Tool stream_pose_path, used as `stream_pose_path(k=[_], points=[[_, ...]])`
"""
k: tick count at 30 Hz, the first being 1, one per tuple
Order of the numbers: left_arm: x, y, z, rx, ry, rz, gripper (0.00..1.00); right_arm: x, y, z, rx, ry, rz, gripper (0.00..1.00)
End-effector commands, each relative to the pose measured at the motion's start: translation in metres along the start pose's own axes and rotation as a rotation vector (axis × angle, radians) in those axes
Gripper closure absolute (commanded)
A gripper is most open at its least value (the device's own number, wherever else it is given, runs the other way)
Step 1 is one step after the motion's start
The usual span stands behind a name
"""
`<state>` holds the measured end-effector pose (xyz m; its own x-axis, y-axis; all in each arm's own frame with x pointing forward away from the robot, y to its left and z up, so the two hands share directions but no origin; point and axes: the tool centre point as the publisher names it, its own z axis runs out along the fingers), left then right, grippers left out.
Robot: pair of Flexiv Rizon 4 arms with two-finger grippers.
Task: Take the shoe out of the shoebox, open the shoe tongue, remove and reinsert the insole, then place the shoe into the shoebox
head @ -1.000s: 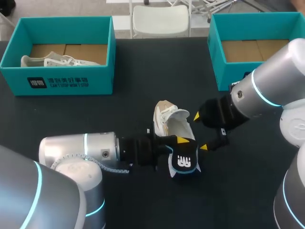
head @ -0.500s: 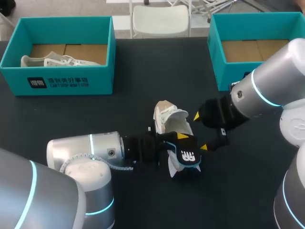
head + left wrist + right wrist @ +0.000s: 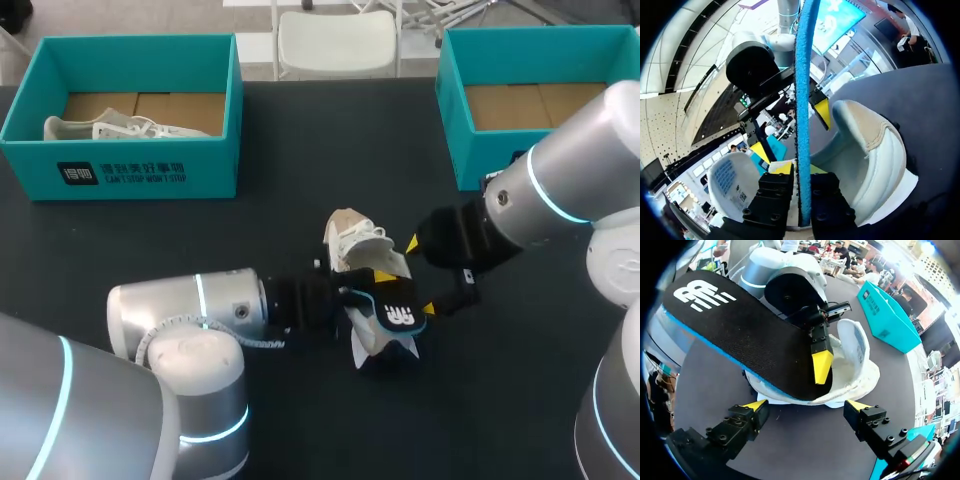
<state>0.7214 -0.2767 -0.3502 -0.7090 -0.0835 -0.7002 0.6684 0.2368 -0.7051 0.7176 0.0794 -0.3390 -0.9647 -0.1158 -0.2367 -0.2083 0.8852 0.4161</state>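
A white and beige shoe (image 3: pixel 358 250) stands upright on the dark table, mid-table. Its black insole (image 3: pixel 398 317), blue underneath, is held at a tilt over the shoe's opening, and my left gripper (image 3: pixel 372 292) is shut on it. In the left wrist view the insole (image 3: pixel 802 100) stands edge-on between my left gripper (image 3: pixel 800 170), with the shoe (image 3: pixel 875 155) just beside it. My right gripper (image 3: pixel 420 275) is open just right of the shoe. In the right wrist view my right gripper (image 3: pixel 806 407) holds nothing, with the insole (image 3: pixel 740 330) and shoe (image 3: pixel 855 365) ahead of it.
A teal shoebox (image 3: pixel 120 170) at the back left holds another pale shoe (image 3: pixel 110 128). A second teal shoebox (image 3: pixel 480 150) at the back right shows only its cardboard floor. Bare dark table lies between the boxes and the shoe.
My left arm has moved to the right, carrying the insole down and closer over the shoe's opening. The right arm has kept still with its fingers apart.
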Motion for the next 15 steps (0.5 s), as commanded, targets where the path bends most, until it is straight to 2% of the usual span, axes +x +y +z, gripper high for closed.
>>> stream_pose_path(k=[1,9,11,15], points=[[-0.002,-0.007,-0.005,0.014,-0.001,-0.006,0.67,0.001,0.0,0.001,0.001,-0.003,0.0,0.0],[-0.008,-0.024,-0.011,0.043,-0.011,-0.008,0.64,0.001,0.0,0.001,0.001,-0.003,0.0,0.0],[-0.009,-0.027,-0.012,0.05,-0.01,-0.008,0.69,0.001,0.0,0.001,0.001,-0.003,0.0,0.0],[-0.008,-0.035,-0.017,0.057,-0.01,-0.008,0.69,0.001,0.0,0.001,0.001,-0.003,0.0,0.0]])
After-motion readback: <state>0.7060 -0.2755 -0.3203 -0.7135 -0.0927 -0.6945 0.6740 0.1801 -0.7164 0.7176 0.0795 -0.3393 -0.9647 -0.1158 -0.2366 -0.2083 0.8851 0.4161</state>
